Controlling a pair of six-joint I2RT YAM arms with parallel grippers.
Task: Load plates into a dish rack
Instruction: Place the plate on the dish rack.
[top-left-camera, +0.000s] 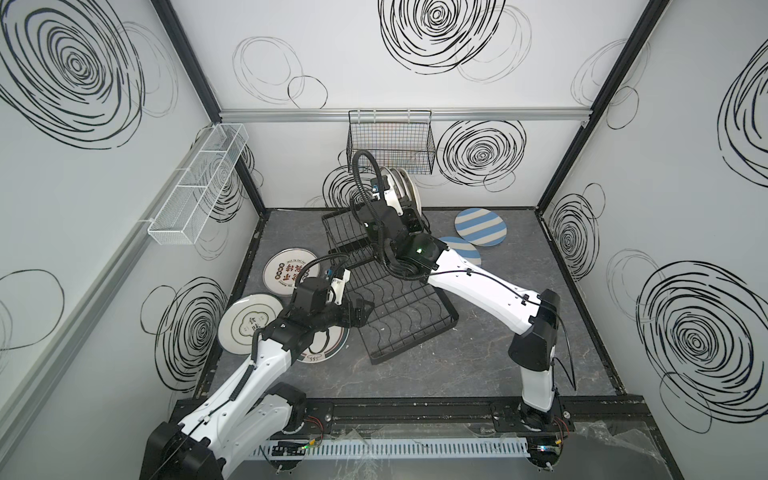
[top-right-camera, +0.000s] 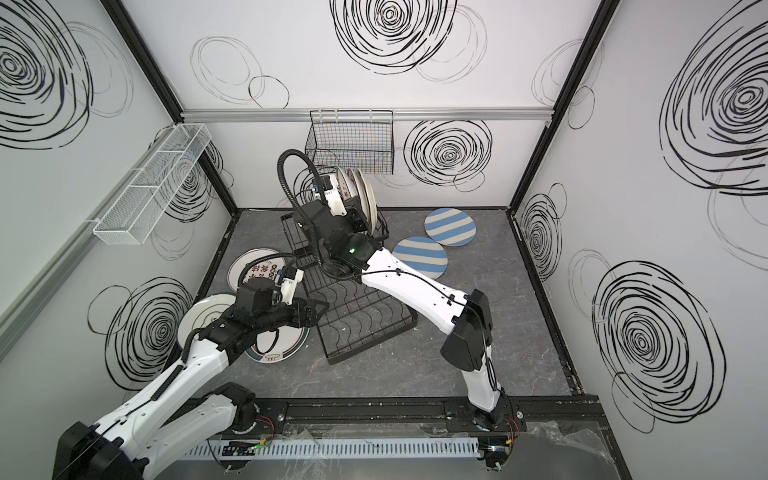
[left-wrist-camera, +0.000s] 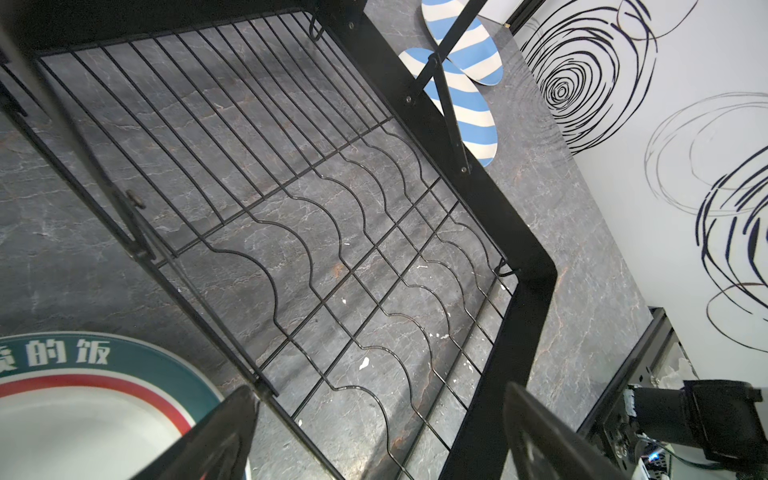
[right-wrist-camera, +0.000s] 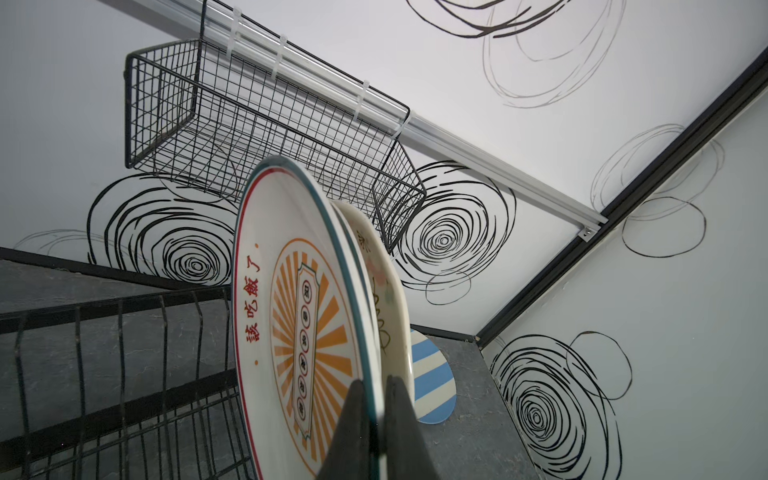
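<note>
1. Right gripper (right-wrist-camera: 376, 401) clamps the sunburst plate (right-wrist-camera: 299, 324) by its rim, plate upright on edge.
2. It stands at the dish rack's (top-left-camera: 399, 307) far end, just beside a standing cream plate (right-wrist-camera: 388, 266).
3. Left gripper (left-wrist-camera: 378, 390), open, hovers near-left, farther off.

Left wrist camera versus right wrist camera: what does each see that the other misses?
Only the left wrist view: the rack's wavy-wired lower tray, a teal-and-red-rimmed plate lying flat, and the open left gripper. Only the right wrist view: the right gripper pinching an upright orange sunburst plate, a cream plate behind it, and the black wall basket. Both: the dish rack, a blue-striped plate, the grey tabletop.
</note>
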